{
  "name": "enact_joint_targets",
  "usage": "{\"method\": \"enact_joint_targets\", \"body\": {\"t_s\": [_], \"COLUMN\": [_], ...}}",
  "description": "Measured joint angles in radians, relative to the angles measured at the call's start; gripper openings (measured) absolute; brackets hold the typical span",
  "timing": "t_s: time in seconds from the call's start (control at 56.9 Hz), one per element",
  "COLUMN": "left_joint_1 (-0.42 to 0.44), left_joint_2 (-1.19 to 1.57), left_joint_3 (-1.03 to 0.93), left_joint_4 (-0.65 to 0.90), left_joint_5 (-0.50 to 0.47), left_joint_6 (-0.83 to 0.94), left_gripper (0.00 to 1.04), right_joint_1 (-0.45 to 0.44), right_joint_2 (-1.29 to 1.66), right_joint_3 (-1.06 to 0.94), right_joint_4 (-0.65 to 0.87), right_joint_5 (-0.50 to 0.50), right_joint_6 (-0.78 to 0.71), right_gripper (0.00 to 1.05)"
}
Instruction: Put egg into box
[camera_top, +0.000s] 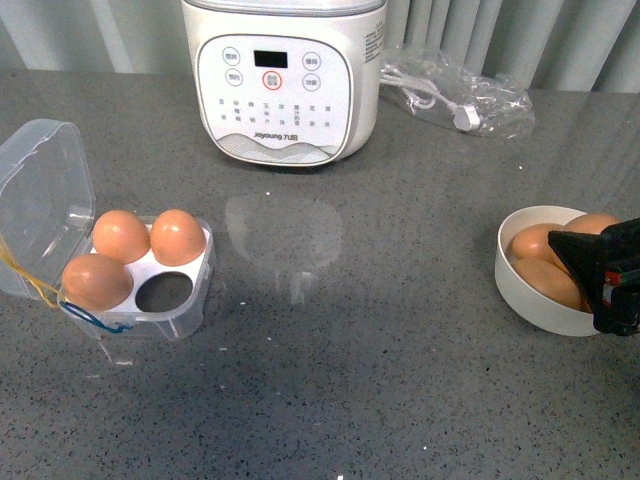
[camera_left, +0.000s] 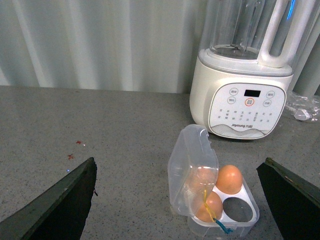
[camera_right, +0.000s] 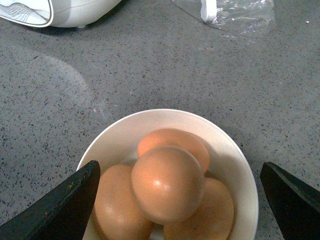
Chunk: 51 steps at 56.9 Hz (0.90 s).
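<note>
The box is a clear plastic carton at the left of the grey counter, with its lid hinged open. It holds three brown eggs, and the front right cell is empty. At the right, a round white bowl holds several brown eggs. The egg lies on top of that pile. My right gripper hangs open just above the bowl, one finger on either side of the egg, not touching it. My left gripper is open above and in front of the box, holding nothing.
A white Joyoung appliance stands at the back centre. A crumpled clear plastic bag with a cable lies to its right. Bare grey counter stretches between box and bowl. A pale curtain closes the back.
</note>
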Motion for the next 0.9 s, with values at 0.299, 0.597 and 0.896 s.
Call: {"method": "enact_joint_targets", "body": {"t_s": [0.299, 0.597, 0.896], "left_joint_1": [0.0, 0.0, 0.0], "left_joint_2": [0.0, 0.0, 0.0], "left_joint_3": [0.0, 0.0, 0.0], "left_joint_4": [0.0, 0.0, 0.0], "left_joint_5": [0.0, 0.0, 0.0], "left_joint_6": [0.0, 0.0, 0.0], "left_gripper": [0.98, 0.98, 0.98], "right_joint_1": [0.011, 0.028, 0.019], "right_joint_2": [0.039, 0.068, 0.029], "right_joint_3": [0.045, 0.05, 0.044], "right_joint_4": [-0.006, 0.009, -0.01], "right_joint_5": [-0.002, -0.016, 0.0], "right_joint_6": [0.003, 0.031, 0.049], "right_gripper": [0.97, 0.67, 0.4]}}
